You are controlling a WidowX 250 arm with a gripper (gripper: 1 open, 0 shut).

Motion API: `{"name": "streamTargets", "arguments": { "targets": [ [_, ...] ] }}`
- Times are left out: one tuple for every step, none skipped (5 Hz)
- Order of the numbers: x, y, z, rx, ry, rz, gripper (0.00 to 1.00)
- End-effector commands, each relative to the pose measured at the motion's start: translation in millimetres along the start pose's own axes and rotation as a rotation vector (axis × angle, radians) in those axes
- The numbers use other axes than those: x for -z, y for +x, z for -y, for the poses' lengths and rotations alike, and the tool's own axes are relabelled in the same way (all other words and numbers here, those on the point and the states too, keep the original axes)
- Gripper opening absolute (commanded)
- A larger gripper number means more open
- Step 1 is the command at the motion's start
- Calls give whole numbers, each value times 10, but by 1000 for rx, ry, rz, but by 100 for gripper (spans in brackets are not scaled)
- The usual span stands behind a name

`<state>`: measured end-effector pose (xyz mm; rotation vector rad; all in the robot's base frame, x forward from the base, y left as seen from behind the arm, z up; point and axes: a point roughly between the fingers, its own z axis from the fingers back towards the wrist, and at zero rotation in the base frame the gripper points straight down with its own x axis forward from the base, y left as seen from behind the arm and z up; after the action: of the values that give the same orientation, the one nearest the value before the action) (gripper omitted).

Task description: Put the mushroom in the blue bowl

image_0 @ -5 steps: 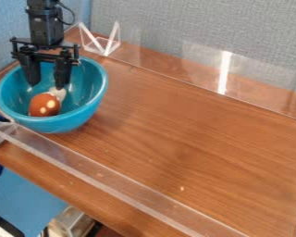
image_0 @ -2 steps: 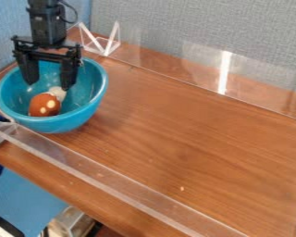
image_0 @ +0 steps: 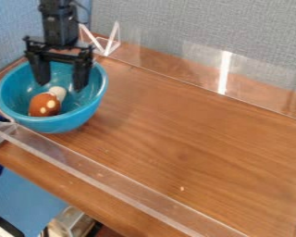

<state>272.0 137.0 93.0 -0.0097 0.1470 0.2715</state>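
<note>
since a second ago the black two-fingered gripper [image_0: 60,67] has drifted a bit to the right over the bowl, fingers spread open. orange-brown mushroom with light spots and a white stem [image_0: 45,102] is lying inside the glossy turquoise-blue plastic bowl [image_0: 71,118], which sits by the left edge of the brown wooden counter [image_0: 188,139].

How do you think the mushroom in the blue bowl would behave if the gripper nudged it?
The mushroom would probably roll or rock, since its cap is rounded and it lies on its side. It likely wouldn't go far, as the curved wall of the blue bowl surrounds it. Its smooth-looking cap may also be a little slippery.
</note>
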Motion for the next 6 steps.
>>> {"name": "streamTargets", "arguments": {
  "targets": [
    [-434,-45,189,-27,1,99,100],
    [-732,-71,429,-38,-20,136,100],
    [-841,-159,698,25,-36,165,100],
    [-698,-180,1025,90,-47,167,0],
    [-616,-185,1327,94,-45,167,100],
    [-571,-280,1669,109,-38,170,100]
  ]
}}
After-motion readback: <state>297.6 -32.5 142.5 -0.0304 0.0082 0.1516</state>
